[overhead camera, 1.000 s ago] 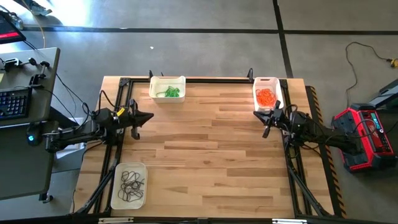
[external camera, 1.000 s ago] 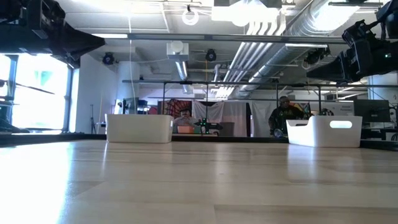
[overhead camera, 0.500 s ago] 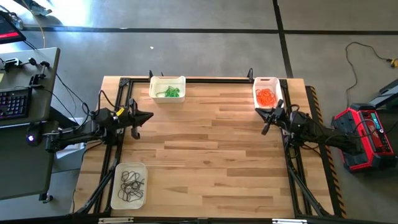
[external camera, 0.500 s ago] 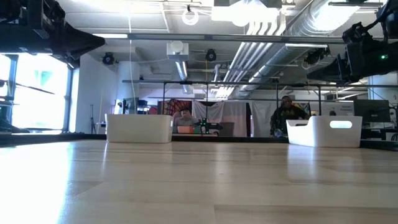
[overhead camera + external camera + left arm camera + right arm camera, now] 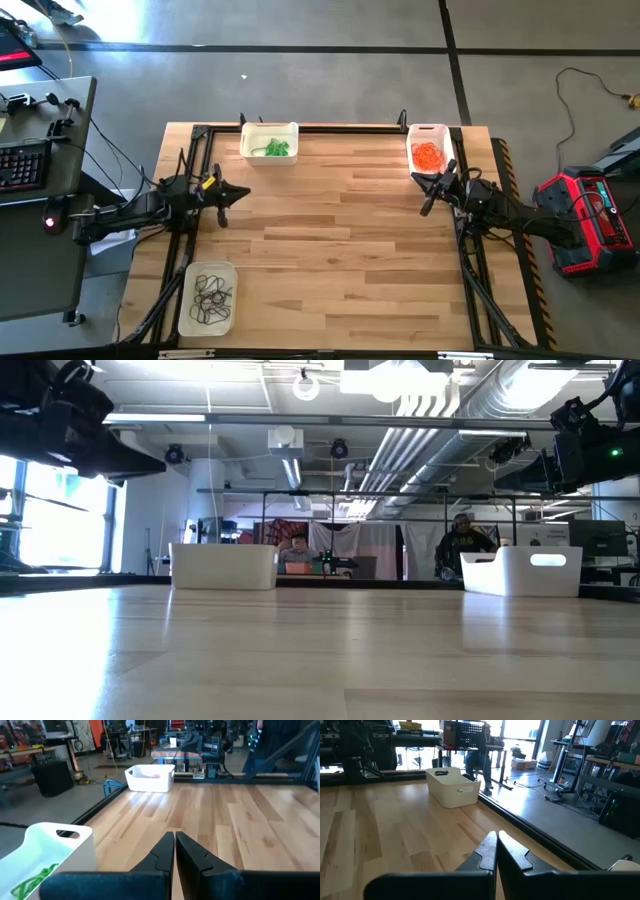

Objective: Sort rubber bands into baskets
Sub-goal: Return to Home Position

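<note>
Green rubber bands (image 5: 277,149) in far-left basket (image 5: 247,140), orange bands (image 5: 428,156) far-right, dark bands (image 5: 211,297) near-left (one colour apiece); left gripper (image 5: 174,840), right gripper (image 5: 497,837) clenched tight, fingers touching, above opposite table (image 5: 340,230) sides.

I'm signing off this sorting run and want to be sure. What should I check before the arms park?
1. Strays on the table: none visible, ok.
2. Only green bands in the top-left basket: ok.
3. Only orange bands in the top-right basket: ok.
4. Only dark bands in the bottom-left basket: ok.
5. Nothing held in the left gripper, shut: ok.
6. Nothing held in the right gripper, shut: ok.
</note>
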Motion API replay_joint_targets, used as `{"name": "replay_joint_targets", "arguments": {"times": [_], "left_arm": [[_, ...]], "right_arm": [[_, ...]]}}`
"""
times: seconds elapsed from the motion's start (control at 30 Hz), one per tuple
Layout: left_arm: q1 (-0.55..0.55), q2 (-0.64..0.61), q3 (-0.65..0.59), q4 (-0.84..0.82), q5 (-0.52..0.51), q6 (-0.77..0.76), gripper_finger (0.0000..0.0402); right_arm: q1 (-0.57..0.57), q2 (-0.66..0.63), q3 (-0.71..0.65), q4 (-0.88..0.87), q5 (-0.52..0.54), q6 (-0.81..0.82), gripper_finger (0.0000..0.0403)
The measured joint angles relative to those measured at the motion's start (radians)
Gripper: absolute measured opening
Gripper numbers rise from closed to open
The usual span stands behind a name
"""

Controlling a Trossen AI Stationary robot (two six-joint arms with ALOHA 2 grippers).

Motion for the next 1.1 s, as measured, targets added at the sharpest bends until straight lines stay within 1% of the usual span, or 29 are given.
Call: {"name": "replay_joint_targets", "arguments": {"times": [0.33, 1.1], "left_arm": [[0.000, 0.000, 0.000, 0.003, 0.004, -0.148, 0.0007], [0.000, 0.000, 0.000, 0.003, 0.004, -0.147, 0.0007]], "right_arm": [[0.000, 0.001, 0.000, 0.000, -0.003, 0.000, 0.0000], [0.000, 0.001, 0.000, 0.000, -0.003, 0.000, 0.0000]]}}
